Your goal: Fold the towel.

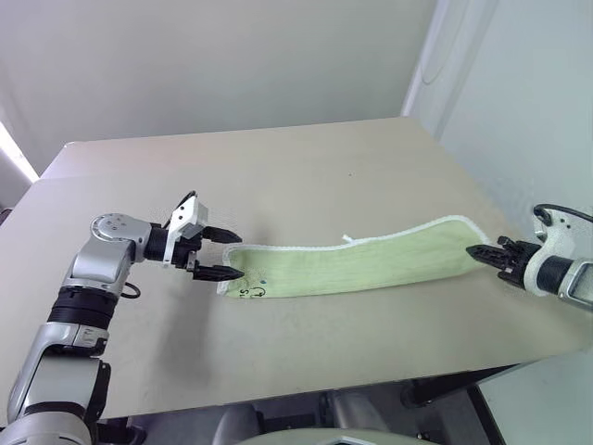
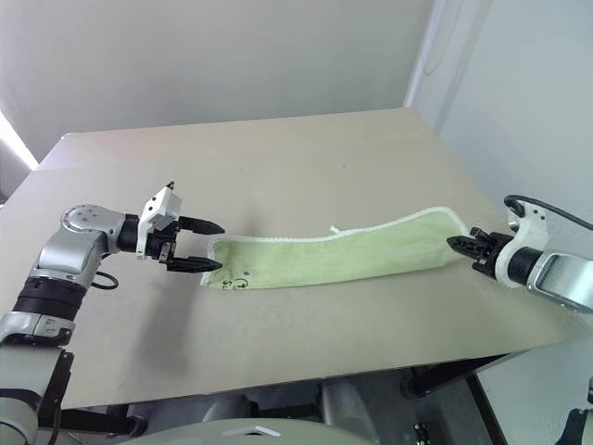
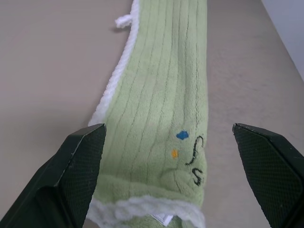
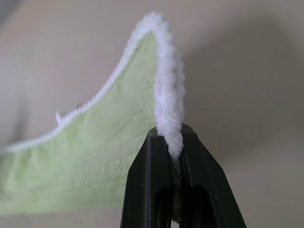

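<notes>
- One towel (image 1: 357,264): long light yellow-green terry strip with white stitched edging, lying across the beige tabletop (image 1: 278,167); its right end is lifted off the surface.
- Small white loop (image 1: 347,238) on the far edge. Dark embroidered mark (image 1: 252,293) near the left end, too small to read.
- Right hand (image 1: 482,252): fingers pinched together on the towel's right edging; the pinched edge is partly visible between them.
- Left hand (image 1: 225,255): fingers spread wide, straddling the towel's left end, gripping nothing.
</notes>
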You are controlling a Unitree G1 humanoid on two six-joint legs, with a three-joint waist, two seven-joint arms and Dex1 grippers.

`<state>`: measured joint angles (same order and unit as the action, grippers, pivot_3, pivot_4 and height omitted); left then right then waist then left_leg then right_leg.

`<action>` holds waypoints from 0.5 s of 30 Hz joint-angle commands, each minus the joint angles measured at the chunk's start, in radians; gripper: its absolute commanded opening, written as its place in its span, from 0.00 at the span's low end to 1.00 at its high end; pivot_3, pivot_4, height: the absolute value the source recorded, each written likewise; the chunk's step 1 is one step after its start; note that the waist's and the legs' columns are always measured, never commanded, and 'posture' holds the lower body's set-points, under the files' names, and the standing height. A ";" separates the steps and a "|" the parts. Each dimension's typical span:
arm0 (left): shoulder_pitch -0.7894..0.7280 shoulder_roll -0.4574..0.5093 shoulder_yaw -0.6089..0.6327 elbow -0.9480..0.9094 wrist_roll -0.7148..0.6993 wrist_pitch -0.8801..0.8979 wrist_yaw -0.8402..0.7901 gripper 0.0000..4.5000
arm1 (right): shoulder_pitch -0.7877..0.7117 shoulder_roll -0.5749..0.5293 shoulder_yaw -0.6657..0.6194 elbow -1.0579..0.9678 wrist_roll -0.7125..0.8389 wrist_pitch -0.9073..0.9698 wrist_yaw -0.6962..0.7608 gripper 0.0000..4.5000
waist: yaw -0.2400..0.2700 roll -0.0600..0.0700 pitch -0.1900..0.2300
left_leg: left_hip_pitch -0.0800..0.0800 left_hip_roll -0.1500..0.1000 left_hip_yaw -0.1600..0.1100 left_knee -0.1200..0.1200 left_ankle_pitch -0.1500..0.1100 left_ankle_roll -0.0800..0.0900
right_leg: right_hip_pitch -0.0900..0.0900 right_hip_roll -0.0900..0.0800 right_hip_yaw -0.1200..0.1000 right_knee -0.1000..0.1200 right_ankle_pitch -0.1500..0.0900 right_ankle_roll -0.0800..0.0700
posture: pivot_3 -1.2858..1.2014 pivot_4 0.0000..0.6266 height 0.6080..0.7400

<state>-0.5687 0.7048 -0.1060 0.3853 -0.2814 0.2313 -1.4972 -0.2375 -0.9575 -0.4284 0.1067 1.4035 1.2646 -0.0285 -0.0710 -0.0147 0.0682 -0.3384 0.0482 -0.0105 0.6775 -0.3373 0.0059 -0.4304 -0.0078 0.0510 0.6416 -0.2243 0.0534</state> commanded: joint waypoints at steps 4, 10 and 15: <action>-0.021 0.003 0.014 -0.014 0.001 -0.011 0.017 1.00 | -0.119 0.027 0.106 -0.178 0.006 0.104 0.018 0.00 | 0.003 0.000 0.000 | -0.001 0.000 0.000 0.000 0.000 0.000 | 0.000 0.000 0.000 -0.001 0.000 0.000 | 0.52 0.00 0.79; -0.017 0.014 0.024 -0.029 -0.005 0.000 0.019 1.00 | -0.172 0.122 0.196 -0.266 0.048 0.154 0.017 0.00 | 0.004 0.000 0.000 | -0.001 0.000 0.000 -0.001 0.000 0.000 | -0.002 0.000 0.000 -0.005 0.000 0.001 | 0.52 0.00 0.79; -0.020 0.028 0.030 -0.025 -0.003 0.008 0.023 1.00 | -0.200 0.262 0.290 -0.297 0.046 0.148 -0.044 0.00 | 0.002 0.000 0.000 | -0.002 0.000 0.000 -0.002 0.000 0.001 | -0.003 0.000 0.000 -0.007 0.001 0.001 | 0.52 0.00 0.79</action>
<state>-0.5686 0.7105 -0.1026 0.3809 -0.2743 0.2367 -1.4765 -0.4076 -0.7145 -0.1518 -0.1583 1.4370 1.4178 -0.0520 -0.0687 -0.0149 0.0683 -0.3402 0.0487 -0.0107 0.6757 -0.3378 0.0068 -0.4332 -0.0080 0.0508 0.6350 -0.2237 0.0545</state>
